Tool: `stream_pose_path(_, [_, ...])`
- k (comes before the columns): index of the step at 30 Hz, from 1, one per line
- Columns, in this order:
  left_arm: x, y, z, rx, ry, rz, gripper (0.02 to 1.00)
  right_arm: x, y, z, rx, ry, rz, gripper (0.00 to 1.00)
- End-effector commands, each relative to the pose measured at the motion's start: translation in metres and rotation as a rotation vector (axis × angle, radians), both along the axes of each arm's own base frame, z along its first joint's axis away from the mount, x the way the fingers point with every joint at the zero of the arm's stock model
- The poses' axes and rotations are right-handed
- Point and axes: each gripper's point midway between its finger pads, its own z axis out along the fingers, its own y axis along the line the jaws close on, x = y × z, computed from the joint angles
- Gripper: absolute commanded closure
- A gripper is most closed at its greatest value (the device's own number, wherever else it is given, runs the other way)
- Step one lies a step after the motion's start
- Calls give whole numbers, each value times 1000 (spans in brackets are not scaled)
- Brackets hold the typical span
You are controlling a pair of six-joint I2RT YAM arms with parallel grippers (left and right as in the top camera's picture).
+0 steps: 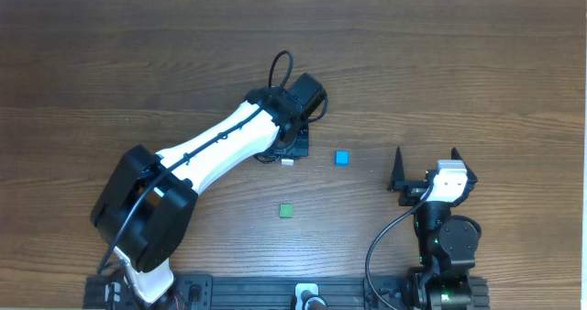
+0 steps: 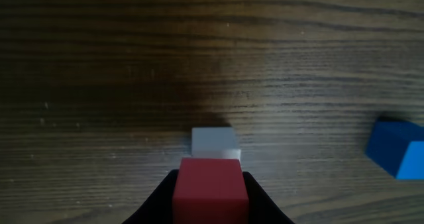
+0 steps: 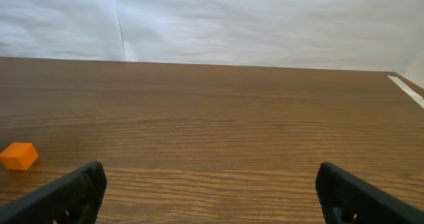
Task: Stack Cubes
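Note:
In the left wrist view my left gripper point(image 2: 211, 196) is shut on a red cube point(image 2: 211, 184). A white cube point(image 2: 215, 143) sits on the wood right beyond it; I cannot tell whether the two touch. From above, the left gripper point(image 1: 292, 148) is at the table's middle, with the white cube point(image 1: 287, 161) peeking out beside it. A blue cube point(image 1: 342, 157) point(image 2: 397, 148) lies to its right, and a green cube point(image 1: 286, 211) lies nearer the front. My right gripper point(image 1: 427, 163) point(image 3: 212, 201) stands open and empty at the right. An orange cube point(image 3: 18, 155) lies farther off.
The wooden table point(image 1: 459, 53) is bare across its far half and left side. A white wall point(image 3: 265, 25) rises behind the table's far edge in the right wrist view. The left arm point(image 1: 211, 154) slants across the table's middle-left.

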Motion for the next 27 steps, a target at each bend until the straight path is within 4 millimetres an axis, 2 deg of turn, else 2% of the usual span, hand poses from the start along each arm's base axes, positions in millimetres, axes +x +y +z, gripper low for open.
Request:
stream_pose_path(1, [-3,-8,-4,-26,33,15,978,0,3,-2,-4,1,14,7])
stream_pose_path(12, [-6,-8,-14,-1,50,33,978,0,3,-2,-4,1,14,7])
stream_pose_path(27, [-5,-7,-15,20,32,37,974,0,3,-2,-4,1,14,9])
